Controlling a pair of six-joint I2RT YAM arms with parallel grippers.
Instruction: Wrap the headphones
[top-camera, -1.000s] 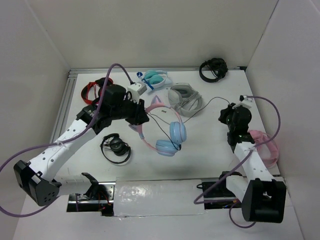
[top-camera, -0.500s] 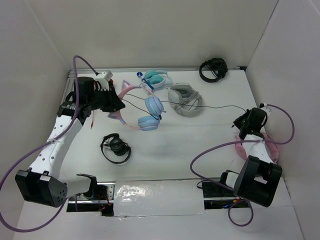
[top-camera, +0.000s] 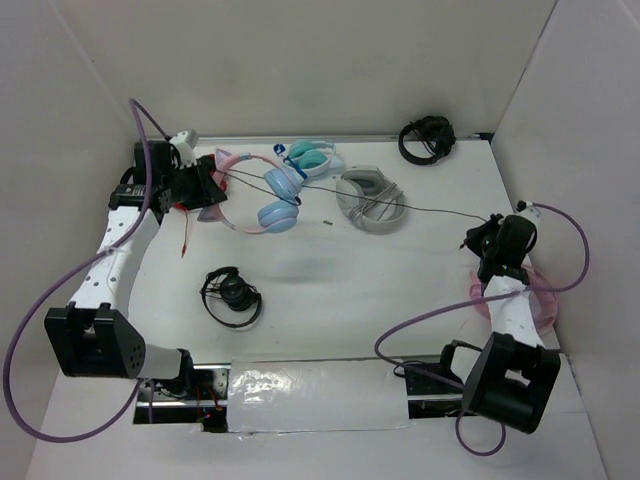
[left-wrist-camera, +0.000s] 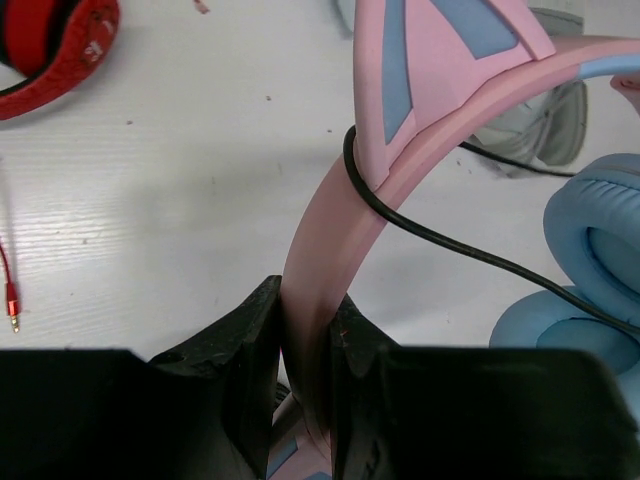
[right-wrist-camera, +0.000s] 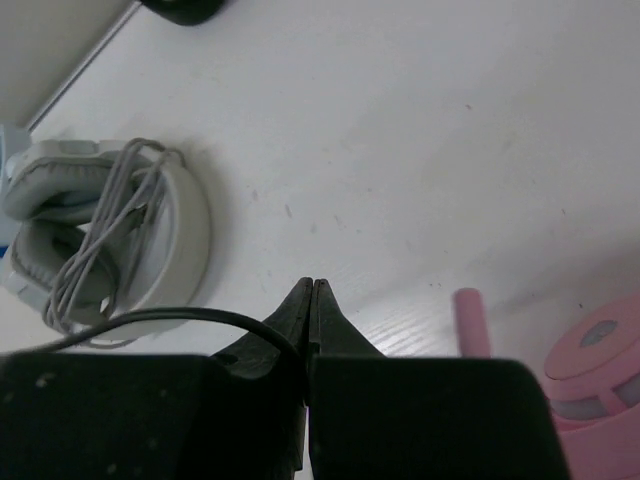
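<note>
Jaws of the left gripper (left-wrist-camera: 305, 320) clamped on the pink headband (left-wrist-camera: 318, 230) of the headphones (top-camera: 262, 195). Jaws of the right gripper (right-wrist-camera: 312, 292) pressed together tip to tip, with the thin black cable (left-wrist-camera: 450, 245) running into them at their root.

- The white table (top-camera: 400, 290) lies beneath both grippers.
- The headphones extend away from the left jaws toward the right gripper. A cat ear (left-wrist-camera: 440, 50) sits on the headband just beyond the jaws, and the light blue ear cups (left-wrist-camera: 590, 240) lie farther out, to the right in the left wrist view.
- The gray-white headphones (right-wrist-camera: 110, 240) lie ahead and to the left of the right jaws, well apart from them, with their own gray cord bundled across the band.
- The all-pink headphones (right-wrist-camera: 600, 370) lie just beside the right jaws, to the lower right.
- The red headphones (left-wrist-camera: 50, 50) lie ahead and to the left of the left jaws.
- The cable loops round the headband at the base of the cat ear, just beyond the left jaws, then crosses an ear cup. In the top view it runs in a straight line to the right jaws, passing above the gray-white headphones.
- A red cord (left-wrist-camera: 14, 320) with a plug at its end lies on the table left of the left jaws.
</note>
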